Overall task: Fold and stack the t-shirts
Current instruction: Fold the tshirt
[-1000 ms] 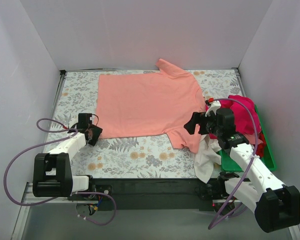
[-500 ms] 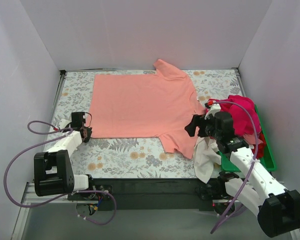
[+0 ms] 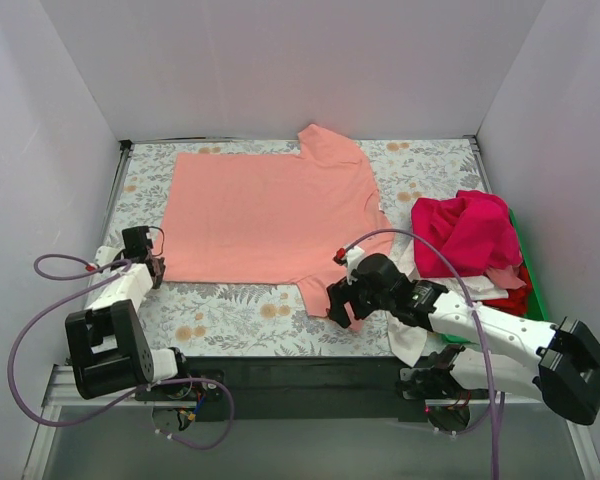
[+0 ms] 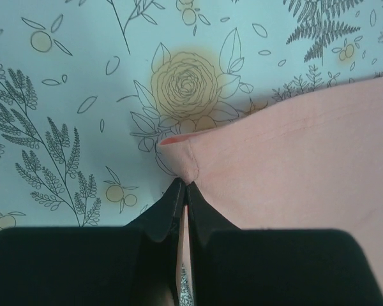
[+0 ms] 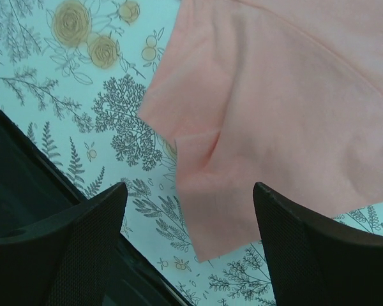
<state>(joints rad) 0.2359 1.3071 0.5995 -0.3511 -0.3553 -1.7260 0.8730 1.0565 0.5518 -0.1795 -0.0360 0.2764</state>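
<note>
fingers (image 4: 166, 217) of the left gripper (image 4: 184, 189) are pinched tight on a hem corner of the salmon-pink t-shirt (image 3: 270, 210), which lies flat from the table's (image 3: 240, 315) left edge past its middle. right gripper (image 5: 188, 188) hangs with fingers spread wide over the shirt's near sleeve. magenta shirt (image 3: 465, 230), red shirt (image 3: 521, 300) and white shirt (image 3: 412, 338) are heaped at the right edge

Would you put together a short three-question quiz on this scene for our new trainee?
1. True or false: the left gripper is shut on a corner of the salmon-pink shirt.
2. Which shirt tops the pile at the green tray? A white, B magenta, C red.
3. Fill in: the right gripper hangs open over the salmon-pink shirt's ____.
Key: 1 true; 2 B, the magenta shirt; 3 sleeve.
</note>
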